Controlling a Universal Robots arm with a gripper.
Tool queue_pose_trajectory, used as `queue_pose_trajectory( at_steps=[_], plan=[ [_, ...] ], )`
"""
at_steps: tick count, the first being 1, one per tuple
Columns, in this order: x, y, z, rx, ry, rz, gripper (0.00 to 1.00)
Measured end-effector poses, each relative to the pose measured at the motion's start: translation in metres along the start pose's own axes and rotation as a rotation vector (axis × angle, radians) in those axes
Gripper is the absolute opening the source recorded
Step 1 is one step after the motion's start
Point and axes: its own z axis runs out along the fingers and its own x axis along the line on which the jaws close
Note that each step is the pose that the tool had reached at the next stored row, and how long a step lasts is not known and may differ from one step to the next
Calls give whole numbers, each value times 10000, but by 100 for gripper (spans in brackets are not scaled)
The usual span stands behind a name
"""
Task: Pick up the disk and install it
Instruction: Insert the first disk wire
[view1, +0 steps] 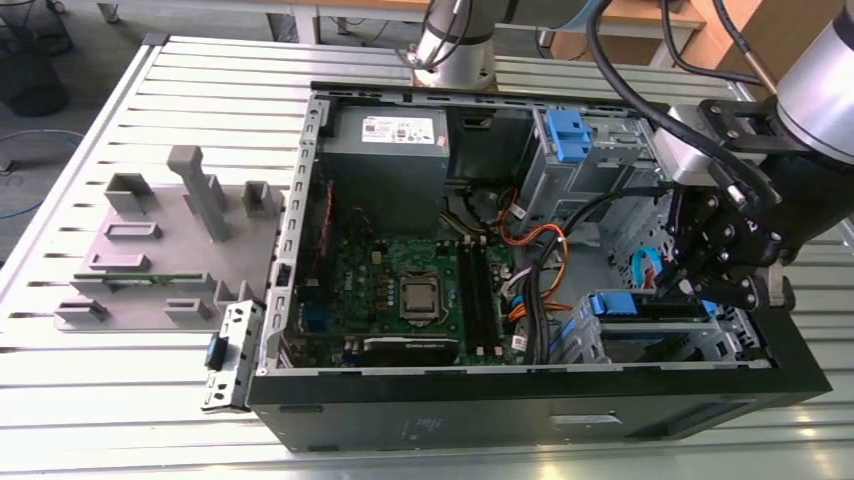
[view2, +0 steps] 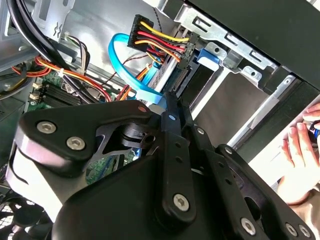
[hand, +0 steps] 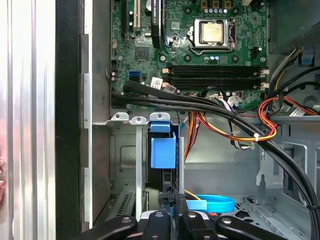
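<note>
The disk (view1: 627, 305) stands on edge in the lower drive bay at the front corner of the open computer case (view1: 534, 400), on the exterior view's right. Its blue carrier tab (hand: 163, 150) shows in the first wrist view, and its silver side (view2: 169, 75) in the second wrist view. My gripper (view1: 701, 290) reaches down into the case right behind the disk. The fingers look pressed together, their tips (view2: 173, 102) against the disk's exposed end. In the first wrist view the gripper (hand: 172, 200) lines up with the disk's slot.
A blue flat cable (view2: 125, 65) and bundled coloured wires (hand: 240, 132) run close by the bay. A second blue carrier (view1: 567, 135) sits in the upper cage. The motherboard (view1: 420, 295) and power supply (view1: 387, 130) lie beyond. A person's hand (view2: 300, 150) rests outside the case. A grey fixture (view1: 147, 240) lies on the exterior view's left.
</note>
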Motion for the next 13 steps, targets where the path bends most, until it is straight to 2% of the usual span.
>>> queue_pose_trajectory(
  at_steps=[13],
  plan=[
    [-8, -4, 18, 0, 1, -4, 16]
  ],
)
